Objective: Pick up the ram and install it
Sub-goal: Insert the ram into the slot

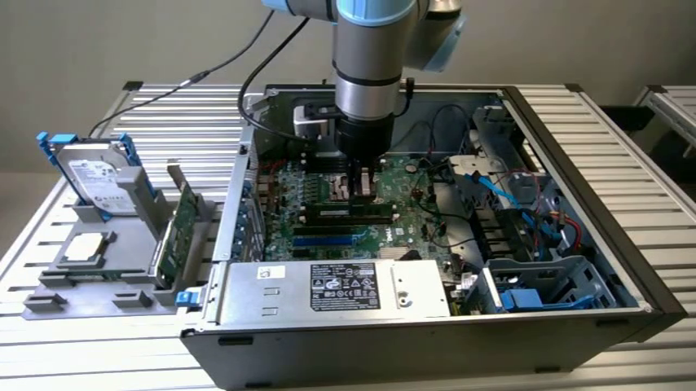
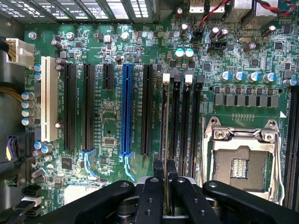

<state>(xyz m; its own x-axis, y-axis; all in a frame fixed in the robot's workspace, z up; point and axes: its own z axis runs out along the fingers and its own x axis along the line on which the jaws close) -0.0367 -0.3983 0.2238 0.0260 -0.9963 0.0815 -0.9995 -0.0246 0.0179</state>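
Inside the open computer case [image 1: 609,244], over the motherboard [image 2: 112,135]: the ram [image 2: 166,130] stands on edge between the two black fingers of the claw [image 2: 165,169], which is clenched on it. In the exterior view the claw [image 1: 364,186] hangs straight down from the arm [image 1: 370,65] above the middle of the board.

The strip sits on the line of the black memory slot farthest from the CPU socket [image 2: 243,161]; I cannot tell whether it is seated or just above. The other memory slots [image 2: 191,126] lie just beside it, toward the socket. On its other side run a black expansion slot [image 2: 146,109], a blue slot [image 2: 126,109] and, well apart, a white slot [image 2: 49,98].

The power supply [image 1: 348,287] fills the case's near edge. Blue and red cables [image 1: 511,195] crowd the exterior view's right.

The case rests on a slatted metal desk [image 1: 77,350]. At the exterior view's left, a grey holder [image 1: 120,277] carries a hard drive [image 1: 96,175] and an upright expansion card [image 1: 179,228]. The wall behind is plain grey.

The ram's long axis runs parallel to the memory slots, thin edge toward the wrist camera.
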